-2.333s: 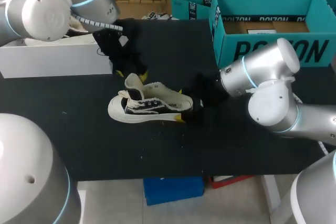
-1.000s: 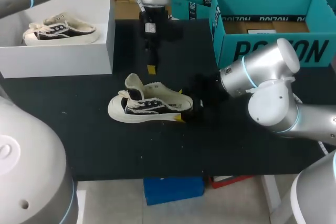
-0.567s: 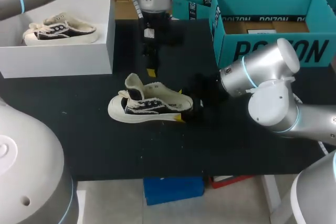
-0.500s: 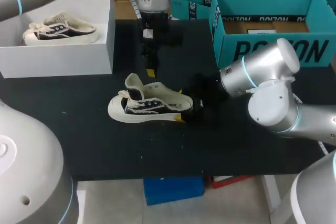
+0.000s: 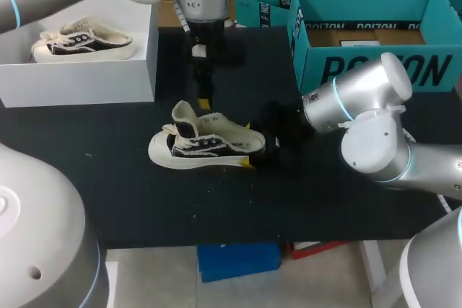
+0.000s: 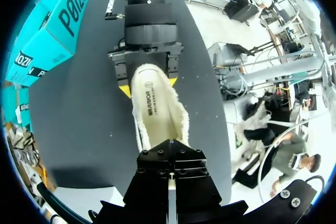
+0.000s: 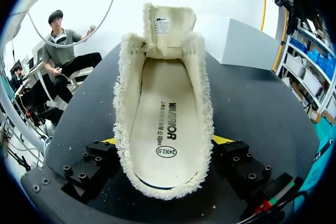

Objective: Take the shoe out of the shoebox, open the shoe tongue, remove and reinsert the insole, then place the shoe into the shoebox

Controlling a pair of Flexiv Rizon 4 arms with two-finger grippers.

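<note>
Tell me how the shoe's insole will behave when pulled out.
The insole looks thin and flat, so it will probably flex and droop. It likely weighs little. The shoe is clamped at the heel by the right end effector, so it should stay put.

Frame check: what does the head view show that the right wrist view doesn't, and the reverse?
Head only: a second shoe inside the white box, the teal box, and the laces of the shoe out on the table. Right wrist only: the size printed on the insole lying inside the shoe. Both: the shoe with its tongue raised, the right pincer clamping its heel, and the white box.
</note>
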